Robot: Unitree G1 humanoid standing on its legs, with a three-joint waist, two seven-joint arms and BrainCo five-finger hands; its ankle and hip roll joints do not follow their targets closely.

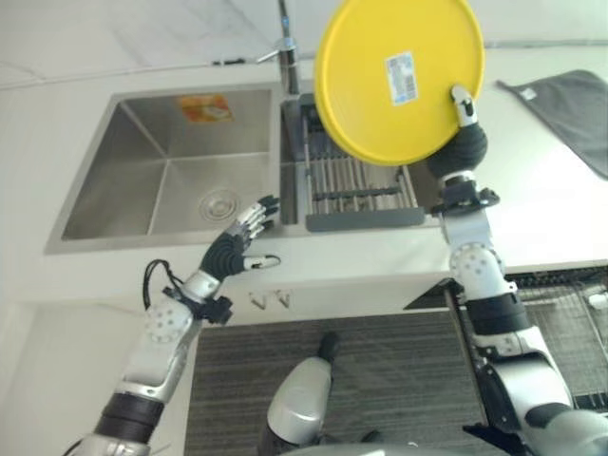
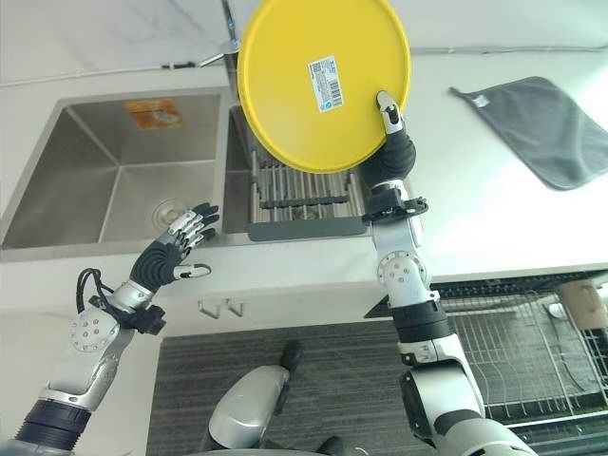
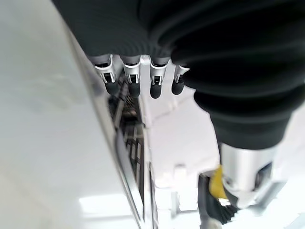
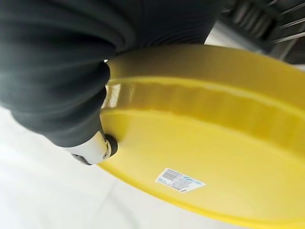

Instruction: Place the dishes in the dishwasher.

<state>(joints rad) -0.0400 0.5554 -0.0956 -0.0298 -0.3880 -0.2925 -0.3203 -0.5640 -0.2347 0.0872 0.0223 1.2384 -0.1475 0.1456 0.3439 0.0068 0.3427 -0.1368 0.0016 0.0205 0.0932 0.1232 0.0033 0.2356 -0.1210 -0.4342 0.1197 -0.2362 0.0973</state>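
A round yellow plate point(image 1: 380, 76) with a white label on its underside is held up above the drying rack point(image 1: 356, 185), underside facing me. My right hand point(image 1: 463, 128) grips its lower right rim, thumb point(image 2: 385, 109) pressed on the underside; the same plate point(image 4: 200, 143) and thumb point(image 4: 97, 148) show in the right wrist view. My left hand point(image 1: 237, 242) hovers over the front edge of the sink point(image 1: 171, 171), fingers point(image 3: 131, 78) straight and spread, holding nothing. The open dishwasher rack point(image 2: 518, 332) lies at the lower right.
A tap point(image 1: 287, 47) stands behind the sink. A grey cloth point(image 2: 541, 123) lies on the white counter at the right. A small pale dish point(image 2: 579, 304) sits in the dishwasher rack's right side. The floor below the counter is dark grey and streaked.
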